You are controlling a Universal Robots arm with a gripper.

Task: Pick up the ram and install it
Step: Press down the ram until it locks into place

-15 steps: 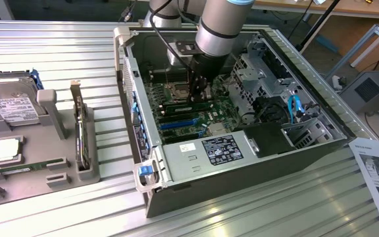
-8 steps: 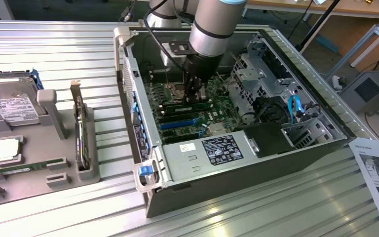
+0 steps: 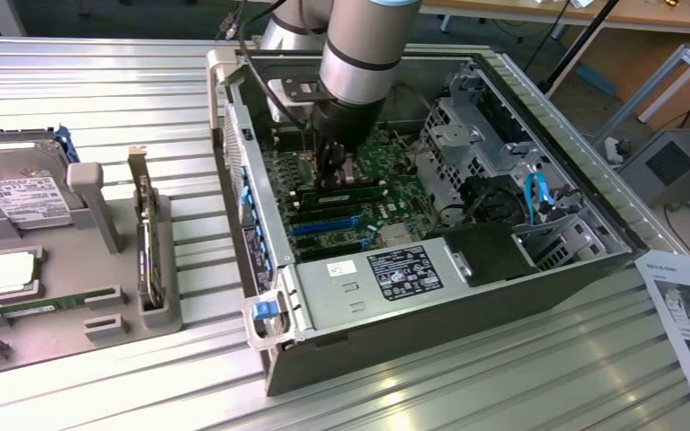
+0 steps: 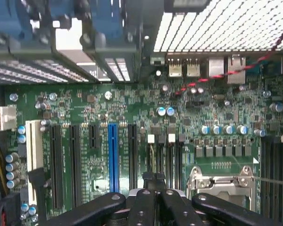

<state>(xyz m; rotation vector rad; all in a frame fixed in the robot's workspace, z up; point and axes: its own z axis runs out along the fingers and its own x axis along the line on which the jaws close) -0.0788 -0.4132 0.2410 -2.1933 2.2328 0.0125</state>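
Ram (image 3: 351, 195) is sitting in a slot on the motherboard (image 3: 375, 171), directly under the fingers (image 3: 335, 171), which are pressed together just above it.

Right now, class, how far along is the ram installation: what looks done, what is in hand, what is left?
Done: the arm has reached into the open computer case, and the ram, a green stick, is at the motherboard's memory slots.
In hand: the gripper is shut directly above the ram; whether it grips it cannot be told.
Left: full seating is not confirmed. Another green stick lies in the grey tray.
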